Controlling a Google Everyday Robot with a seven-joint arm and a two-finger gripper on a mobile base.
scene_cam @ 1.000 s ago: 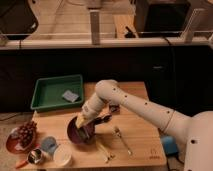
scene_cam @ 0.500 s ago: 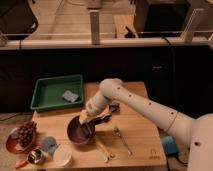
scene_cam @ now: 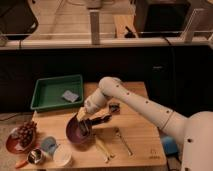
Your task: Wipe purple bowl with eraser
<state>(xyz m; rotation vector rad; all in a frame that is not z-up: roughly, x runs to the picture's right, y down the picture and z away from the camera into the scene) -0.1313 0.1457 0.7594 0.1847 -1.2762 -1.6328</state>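
Note:
The purple bowl (scene_cam: 76, 134) sits on the wooden table (scene_cam: 140, 125), left of centre near the front. My gripper (scene_cam: 86, 124) reaches down from the white arm (scene_cam: 125, 97) over the bowl's right inner side. It is shut on the eraser (scene_cam: 81, 116), a small dark block with a yellowish-tan part, which rests against the bowl's upper right rim and inside. The gripper hides part of the bowl's inside.
A green tray (scene_cam: 50, 92) holding a blue-grey pad (scene_cam: 70, 95) lies at the back left. A reddish plate of grapes (scene_cam: 20, 136), a metal cup (scene_cam: 35, 157) and a white bowl (scene_cam: 62, 156) stand front left. A yellow utensil (scene_cam: 102, 147) and a fork (scene_cam: 123, 140) lie right of the bowl.
My gripper has shifted slightly inside the bowl with the eraser. The bowl has shifted slightly to the left.

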